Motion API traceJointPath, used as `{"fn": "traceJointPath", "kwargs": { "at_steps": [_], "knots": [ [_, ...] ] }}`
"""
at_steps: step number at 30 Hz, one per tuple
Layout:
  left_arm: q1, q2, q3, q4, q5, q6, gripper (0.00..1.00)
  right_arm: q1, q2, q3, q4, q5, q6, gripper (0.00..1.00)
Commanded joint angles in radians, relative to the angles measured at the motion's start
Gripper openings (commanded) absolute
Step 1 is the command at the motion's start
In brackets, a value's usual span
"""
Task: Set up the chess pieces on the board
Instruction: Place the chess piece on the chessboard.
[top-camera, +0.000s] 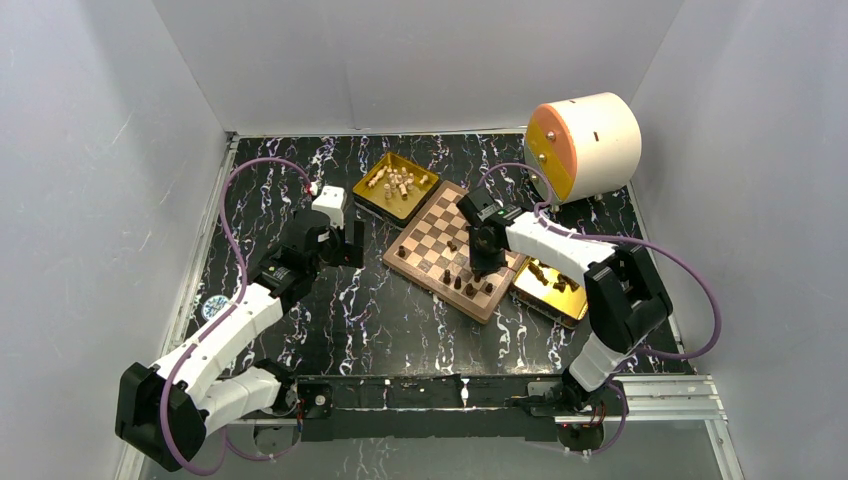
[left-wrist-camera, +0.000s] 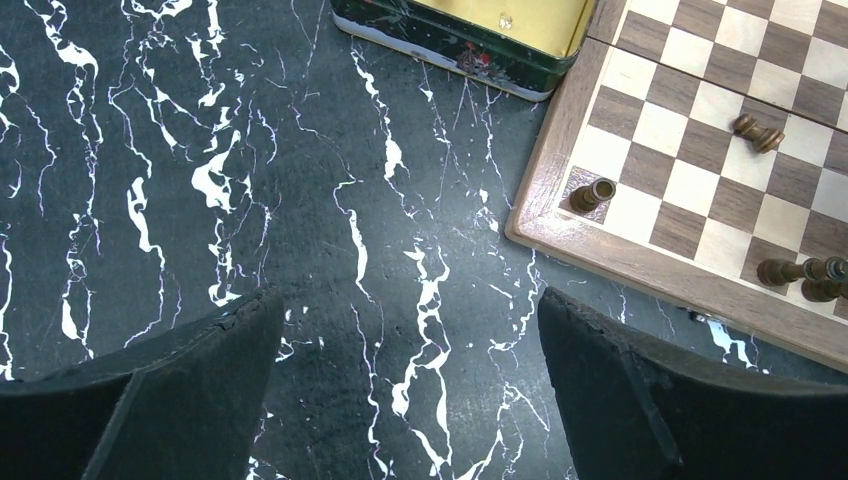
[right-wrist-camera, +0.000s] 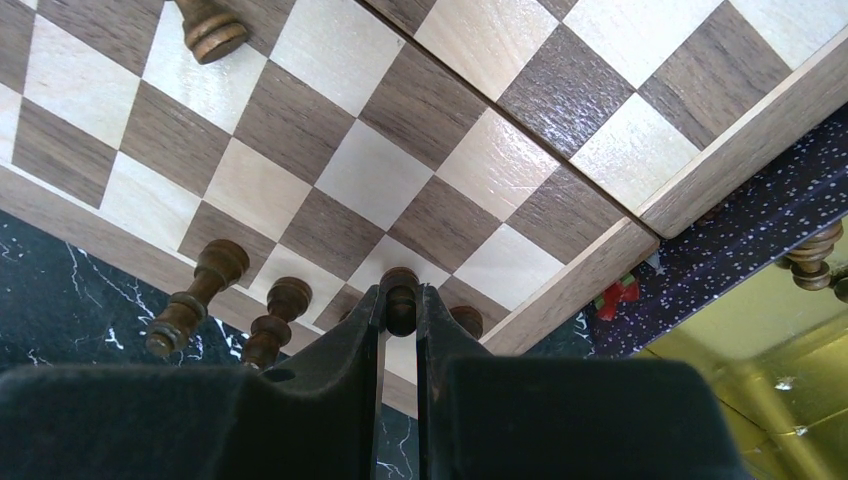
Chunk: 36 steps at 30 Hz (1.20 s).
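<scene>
Chess piece (right-wrist-camera: 401, 300), dark, tiny, likely light and tippy, stands pinched by its knob between nearly closed right fingers (right-wrist-camera: 335, 370) near the board's (right-wrist-camera: 350, 180) five-o'clock corner, while left fingers (left-wrist-camera: 170, 390) gape empty over the surface (left-wrist-camera: 300, 200) at nine o'clock.

Dark chess pieces (right-wrist-camera: 278, 315) stand close on both sides of the right jaws; bare desk (left-wrist-camera: 400, 300) lies between the left jaws.
</scene>
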Motion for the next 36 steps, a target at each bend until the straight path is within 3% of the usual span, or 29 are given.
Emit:
{"fn": "traceJointPath", "kwargs": {
  "at_steps": [1,36],
  "knots": [
    [-0.007,-0.033,0.009,-0.003,-0.021,0.012,0.95,0.009,0.013,-0.001,-0.012,0.018,0.022,0.13],
    [-0.007,-0.041,0.007,0.0,-0.01,0.021,0.95,0.025,0.018,0.016,-0.055,0.032,0.037,0.25]
  ]
}}
